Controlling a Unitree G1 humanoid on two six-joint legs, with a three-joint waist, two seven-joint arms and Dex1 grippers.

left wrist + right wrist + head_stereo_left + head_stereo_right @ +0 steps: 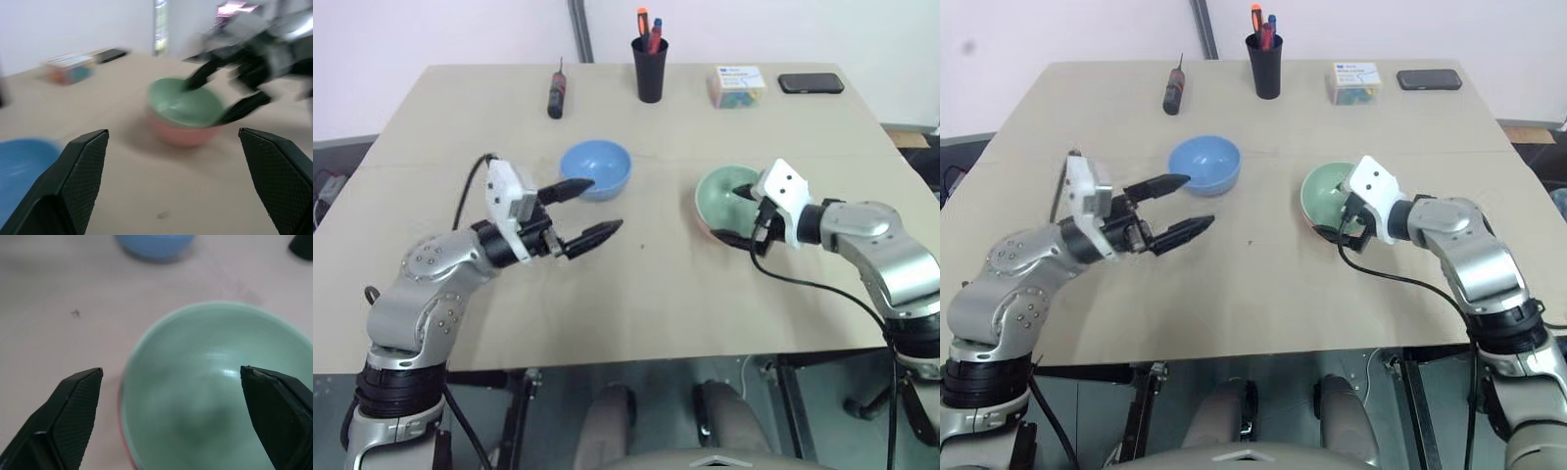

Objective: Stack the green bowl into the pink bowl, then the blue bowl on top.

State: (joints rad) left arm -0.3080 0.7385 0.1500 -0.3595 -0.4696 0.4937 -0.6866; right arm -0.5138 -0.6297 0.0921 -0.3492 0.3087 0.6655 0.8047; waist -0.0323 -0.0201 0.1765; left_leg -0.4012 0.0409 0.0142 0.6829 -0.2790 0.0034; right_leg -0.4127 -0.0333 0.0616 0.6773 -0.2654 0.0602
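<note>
Head cameras first: three bowls on the worktop (636,294), but the pink bowl (708,227) is nearly swallowed, just a thin salmon sliver peeking out under the green bowl (720,191) nested in it. The right claw (744,215) sits right at that stack, fingers spread wide, one over the green bowl's inside and one outside the rim, gripping nothing that I can see. The blue bowl (597,167) stands alone, well apart to the left of the stack, and the left claw (587,211) hovers just in front of it, fingers wide and empty.

Along the back edge: one screwdriver (556,93), one black pen cup (649,67) with a couple of markers poking out, one small box (737,85), one dark phone (811,83).

Left wrist view now: blurred, two black fingers (80,181) far apart. The green bowl sits in the pink one, whose lower wall shows clearly here; the other claw's fingers straddle the rim. The blue bowl is cut off at the edge.

Right wrist view: fingers (73,411) spread over the green bowl, pink just a red line at its edge, the blue bowl cropped beyond.
</note>
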